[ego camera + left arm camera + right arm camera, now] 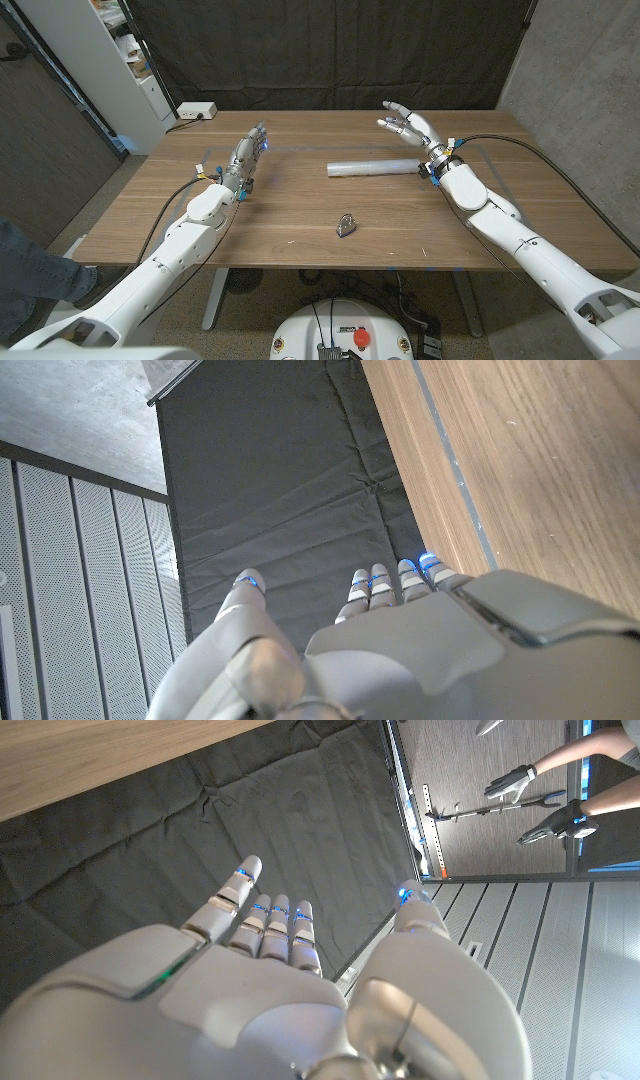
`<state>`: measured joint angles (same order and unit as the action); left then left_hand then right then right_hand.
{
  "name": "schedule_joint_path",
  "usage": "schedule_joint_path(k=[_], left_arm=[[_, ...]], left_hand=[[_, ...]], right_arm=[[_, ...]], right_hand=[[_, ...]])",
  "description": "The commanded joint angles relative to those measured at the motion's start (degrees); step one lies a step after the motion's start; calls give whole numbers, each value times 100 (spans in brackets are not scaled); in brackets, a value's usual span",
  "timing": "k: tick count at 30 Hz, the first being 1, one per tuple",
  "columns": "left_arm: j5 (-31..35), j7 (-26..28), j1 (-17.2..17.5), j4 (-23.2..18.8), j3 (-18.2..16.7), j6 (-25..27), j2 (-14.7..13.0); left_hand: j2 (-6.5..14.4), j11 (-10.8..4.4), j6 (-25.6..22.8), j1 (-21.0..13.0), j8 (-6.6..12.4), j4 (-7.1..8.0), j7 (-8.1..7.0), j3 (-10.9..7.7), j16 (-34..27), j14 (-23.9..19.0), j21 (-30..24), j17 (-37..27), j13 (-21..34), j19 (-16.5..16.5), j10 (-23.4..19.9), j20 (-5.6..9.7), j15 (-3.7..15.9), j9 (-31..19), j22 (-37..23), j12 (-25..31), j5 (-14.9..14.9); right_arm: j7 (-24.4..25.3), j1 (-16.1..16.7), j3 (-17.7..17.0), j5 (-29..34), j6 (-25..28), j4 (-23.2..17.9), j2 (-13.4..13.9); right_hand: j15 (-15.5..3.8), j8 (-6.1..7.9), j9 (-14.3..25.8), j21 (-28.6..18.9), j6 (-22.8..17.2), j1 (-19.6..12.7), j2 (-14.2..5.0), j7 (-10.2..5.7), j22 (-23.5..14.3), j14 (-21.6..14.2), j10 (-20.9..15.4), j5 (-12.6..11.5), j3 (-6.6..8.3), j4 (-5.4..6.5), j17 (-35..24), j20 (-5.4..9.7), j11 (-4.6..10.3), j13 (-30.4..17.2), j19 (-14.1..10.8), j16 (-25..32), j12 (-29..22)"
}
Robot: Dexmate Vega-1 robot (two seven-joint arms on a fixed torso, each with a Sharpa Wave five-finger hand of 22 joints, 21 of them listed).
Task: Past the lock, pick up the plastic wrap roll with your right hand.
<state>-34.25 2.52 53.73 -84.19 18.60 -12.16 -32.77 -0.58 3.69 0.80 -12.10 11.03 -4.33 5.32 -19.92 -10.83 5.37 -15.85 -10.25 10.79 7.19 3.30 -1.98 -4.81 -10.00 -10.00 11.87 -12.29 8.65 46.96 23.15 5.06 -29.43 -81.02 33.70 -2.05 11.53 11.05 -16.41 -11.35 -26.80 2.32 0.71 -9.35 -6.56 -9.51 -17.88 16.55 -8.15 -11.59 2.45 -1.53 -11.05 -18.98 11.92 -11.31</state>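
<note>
The plastic wrap roll (372,167) lies on its side across the middle of the table, a long pale cylinder. A small metal lock (346,226) sits nearer the front edge, slightly left of the roll. My right hand (410,125) is raised above the table just past the roll's right end, fingers spread and holding nothing; the same hand (270,990) points at the dark curtain in the right wrist view. My left hand (247,153) stands over the table's left part with fingers straight and empty, seen as (380,650) in the left wrist view.
A white power strip (196,111) lies at the table's far left corner. A black curtain (330,50) hangs behind the table and a white shelf (130,60) stands at the back left. A person's leg (30,270) shows at the left edge.
</note>
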Motion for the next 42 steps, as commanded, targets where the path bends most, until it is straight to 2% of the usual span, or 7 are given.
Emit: schedule_joint_path(k=[1,6,8,13,21,42], left_arm=[[27,-17,51,-71,12,27,-51],[26,-11,66,-102,-8,31,-77],[21,-28,51,-79,-16,29,-84],[24,28,88,-121,-41,36,-95],[22,44,104,-170,-68,85,-143],[54,-9,16,-123,-10,133,-137]], left_hand=[[78,-12,-27,-23,18,-38,20,-3,-18,-28,14,-20,28,-4,-31,-20,18,-22,-13,32,1],[82,-6,-37,-23,18,-40,29,-2,-19,-33,13,-20,28,-31,-41,-20,19,-22,-13,36,2],[84,-22,-39,-23,17,-42,27,-2,-20,-38,17,-20,28,-34,-44,-22,22,-22,-13,36,2],[87,-3,-40,-23,15,-44,25,-1,-19,-39,22,-20,28,-40,-46,-24,19,-22,-14,37,3],[92,-4,-45,-23,11,-47,28,0,-19,-43,34,-20,29,-47,-47,-40,18,-22,-14,36,4],[104,-24,-54,-18,0,-58,19,8,-15,-46,78,-21,30,-49,-53,-95,18,-23,-16,34,9]], right_arm=[[248,15,131,487,297,-216,214],[253,24,173,553,508,-344,268],[262,15,196,624,596,-387,299],[242,-53,272,775,766,-446,356],[156,-167,370,831,841,-375,367],[26,-275,526,1357,1397,-680,630]], right_hand=[[16,0,18,19,-12,-74,-15,-28,-19,-18,13,-59,28,-22,-24,9,12,-17,-55,10,-2],[22,0,18,37,-10,-106,-37,-32,-19,-17,13,-72,48,-27,-24,-3,-15,-17,-59,9,-2],[30,2,19,79,-8,-250,-189,-30,-21,-18,24,-94,153,-48,-24,-17,-27,-17,-70,10,2],[45,-1,20,114,4,-332,-240,-25,-21,1,49,-96,204,-69,-22,-38,-31,-17,-60,-1,10],[56,-9,19,147,27,-380,-249,-24,-20,26,71,-93,228,-85,-19,-52,-35,-17,-40,-12,17],[75,-27,20,239,90,-457,-226,-41,-21,70,139,-74,259,-102,-16,-92,-45,-17,21,-30,33]])
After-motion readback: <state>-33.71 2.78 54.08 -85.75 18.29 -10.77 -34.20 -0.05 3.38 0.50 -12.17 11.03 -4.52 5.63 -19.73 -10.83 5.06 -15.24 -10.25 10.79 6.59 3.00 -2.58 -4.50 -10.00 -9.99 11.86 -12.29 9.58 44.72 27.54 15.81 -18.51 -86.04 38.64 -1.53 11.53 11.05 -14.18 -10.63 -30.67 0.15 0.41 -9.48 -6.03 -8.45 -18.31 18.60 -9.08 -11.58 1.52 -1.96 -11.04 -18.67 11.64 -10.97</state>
